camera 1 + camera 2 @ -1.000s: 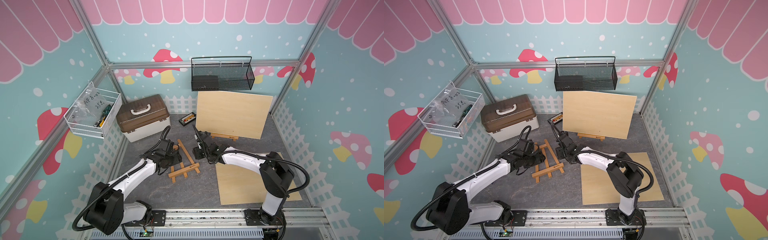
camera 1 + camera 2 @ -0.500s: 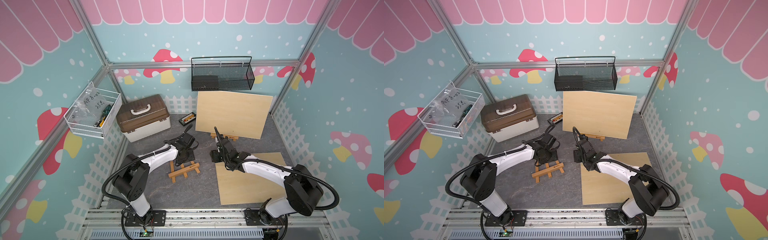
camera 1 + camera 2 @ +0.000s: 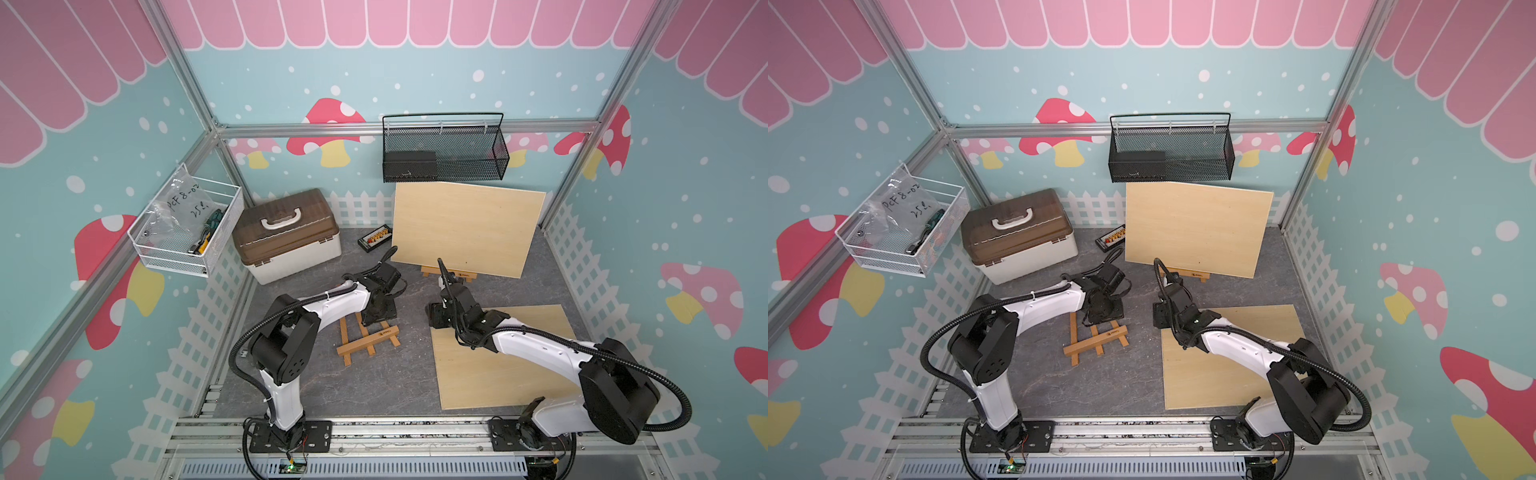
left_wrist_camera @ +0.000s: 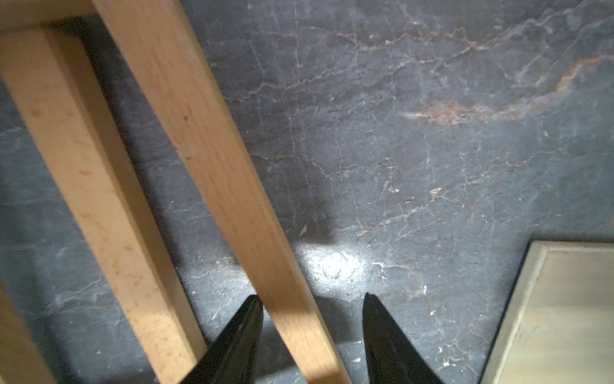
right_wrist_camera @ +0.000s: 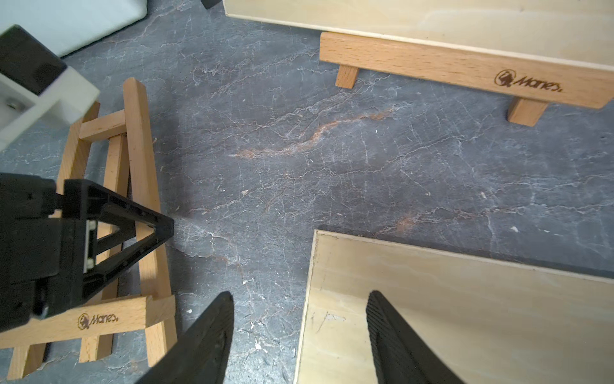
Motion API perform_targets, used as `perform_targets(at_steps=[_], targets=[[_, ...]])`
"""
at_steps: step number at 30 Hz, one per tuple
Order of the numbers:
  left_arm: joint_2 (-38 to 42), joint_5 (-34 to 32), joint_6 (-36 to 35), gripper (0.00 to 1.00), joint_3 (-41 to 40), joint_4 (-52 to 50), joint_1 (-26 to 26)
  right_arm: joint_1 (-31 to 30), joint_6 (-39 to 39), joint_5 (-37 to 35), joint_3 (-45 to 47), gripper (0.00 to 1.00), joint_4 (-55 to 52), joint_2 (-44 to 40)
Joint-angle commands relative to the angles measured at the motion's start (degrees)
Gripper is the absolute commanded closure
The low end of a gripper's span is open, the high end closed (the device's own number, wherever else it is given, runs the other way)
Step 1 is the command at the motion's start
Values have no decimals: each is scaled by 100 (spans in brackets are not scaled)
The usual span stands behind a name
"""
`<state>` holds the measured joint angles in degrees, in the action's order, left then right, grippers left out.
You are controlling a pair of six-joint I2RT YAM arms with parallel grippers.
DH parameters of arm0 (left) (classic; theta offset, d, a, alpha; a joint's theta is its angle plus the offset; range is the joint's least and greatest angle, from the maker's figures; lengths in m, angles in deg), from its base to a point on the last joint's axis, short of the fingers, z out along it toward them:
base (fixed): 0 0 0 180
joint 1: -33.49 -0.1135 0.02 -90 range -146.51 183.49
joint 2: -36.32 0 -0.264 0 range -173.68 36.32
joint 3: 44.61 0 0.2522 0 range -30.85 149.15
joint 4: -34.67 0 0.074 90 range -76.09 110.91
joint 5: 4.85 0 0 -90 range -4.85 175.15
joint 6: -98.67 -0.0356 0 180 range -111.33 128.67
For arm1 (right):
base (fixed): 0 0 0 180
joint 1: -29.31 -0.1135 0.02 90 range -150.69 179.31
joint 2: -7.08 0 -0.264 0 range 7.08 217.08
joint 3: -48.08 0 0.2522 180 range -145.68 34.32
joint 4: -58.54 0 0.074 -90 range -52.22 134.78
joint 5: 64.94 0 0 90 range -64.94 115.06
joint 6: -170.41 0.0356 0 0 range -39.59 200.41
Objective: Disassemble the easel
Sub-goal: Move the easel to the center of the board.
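Easel (image 3: 368, 338) lies flat on tabletop (image 3: 374, 386) in both top views. It is pale wood: long legs, crossbars, a logo ledge. Left jaws sit over the middle of its right-hand leg. Right jaws hover by the corner of flat board (image 3: 498, 357), apart from easel. Tabletop is dark grey, marbled. Walls are teal with mushrooms, pink scallops on top, white picket trim below. Toolbox (image 3: 286, 237) and upright board (image 3: 465, 228) stand at back, black basket (image 3: 442, 153) above, white basket (image 3: 183, 228) on side wall.

Left wrist: jaws spread, straddling one easel leg (image 4: 216, 166), not pinching it. One finger (image 4: 239, 339) is just beside it, the other clear of it.

Right wrist: jaws spread, nothing between. One finger is over the board corner, the other over bare tabletop. Easel lies alongside, ledge stamped "Manes". Second easel (image 5: 465, 73) carries the upright board.
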<state>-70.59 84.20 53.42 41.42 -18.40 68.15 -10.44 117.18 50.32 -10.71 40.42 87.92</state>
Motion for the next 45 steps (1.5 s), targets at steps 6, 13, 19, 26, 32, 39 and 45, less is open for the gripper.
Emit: perform_targets(at_steps=[6,13,19,26,32,39,45], targets=[[-60,-216,-27,63,-154,-142,35,19,102,-188,49,34,144,-89],[316,-285,-249,69,-654,-143,-191,26,76,-144,-57,34,161,21],[878,-292,-764,75,-1337,-155,-833,27,76,-70,-153,34,241,179],[1102,-186,-1496,77,-1754,-230,-1773,28,40,70,-386,34,321,479],[1146,-139,-1557,77,-1899,-196,-1945,28,4,128,-587,34,322,672],[1200,-64,-1592,71,-1912,-181,-1950,50,-27,146,-656,34,307,734],[1411,-85,-1592,62,-1902,-255,-1941,284,-138,89,-638,33,304,671]])
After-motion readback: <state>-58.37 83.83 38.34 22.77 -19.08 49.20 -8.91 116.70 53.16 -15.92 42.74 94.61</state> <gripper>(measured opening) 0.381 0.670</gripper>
